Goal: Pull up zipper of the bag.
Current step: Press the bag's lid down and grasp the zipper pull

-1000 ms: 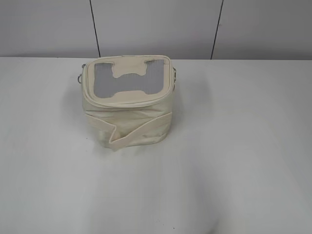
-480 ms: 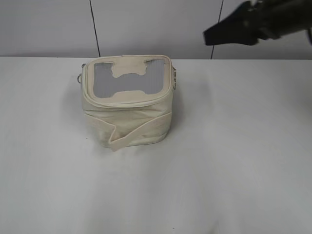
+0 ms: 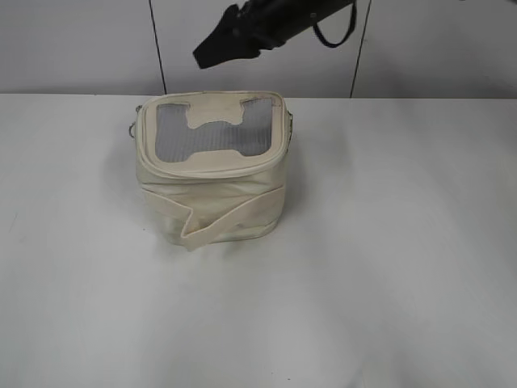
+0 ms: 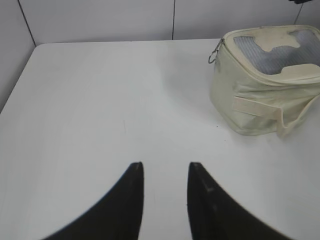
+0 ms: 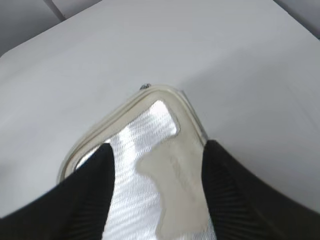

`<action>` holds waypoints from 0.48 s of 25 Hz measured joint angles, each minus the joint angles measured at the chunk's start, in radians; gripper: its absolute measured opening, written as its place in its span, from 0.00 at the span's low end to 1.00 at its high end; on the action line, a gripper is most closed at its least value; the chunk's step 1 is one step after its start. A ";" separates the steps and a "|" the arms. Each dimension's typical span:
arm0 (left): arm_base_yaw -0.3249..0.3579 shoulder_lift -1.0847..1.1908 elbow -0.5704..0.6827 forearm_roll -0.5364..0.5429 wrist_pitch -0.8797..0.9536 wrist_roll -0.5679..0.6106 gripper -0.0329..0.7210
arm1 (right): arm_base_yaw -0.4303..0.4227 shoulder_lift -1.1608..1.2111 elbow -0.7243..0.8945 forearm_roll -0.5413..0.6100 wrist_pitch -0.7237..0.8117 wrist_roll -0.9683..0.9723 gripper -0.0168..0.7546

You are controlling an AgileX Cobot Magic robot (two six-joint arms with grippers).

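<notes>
A cream bag (image 3: 214, 190) with a grey mesh lid stands on the white table, left of centre. It also shows in the left wrist view (image 4: 250, 100) and the right wrist view (image 5: 175, 160). A metal ring (image 3: 129, 129) hangs at its back left corner (image 4: 215, 50). The zipper's slider is not clear. My right gripper (image 3: 212, 50) is open and empty, in the air above and behind the bag; its jaws (image 5: 159, 146) frame the lid from above. My left gripper (image 4: 165, 167) is open and empty, high over bare table left of the bag, and is outside the exterior view.
The white table (image 3: 388, 242) ends at a grey panelled wall (image 3: 81, 40) just behind the bag. A loose cream strap (image 3: 194, 234) sticks out at the bag's front.
The right arm has come into the exterior view from the upper right and swept left, now over the back of the bag. The bag has not moved.
</notes>
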 joint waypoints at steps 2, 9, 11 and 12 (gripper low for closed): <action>0.000 0.012 0.000 0.001 0.000 0.000 0.36 | 0.033 0.085 -0.135 -0.033 0.005 0.042 0.59; 0.000 0.033 0.000 0.003 0.000 0.000 0.35 | 0.090 0.291 -0.415 -0.092 0.019 0.121 0.59; 0.000 0.033 0.000 0.005 0.000 0.000 0.34 | 0.100 0.316 -0.434 -0.097 0.019 0.129 0.59; 0.000 0.033 0.000 0.007 -0.001 0.000 0.34 | 0.101 0.323 -0.435 -0.105 0.021 0.133 0.59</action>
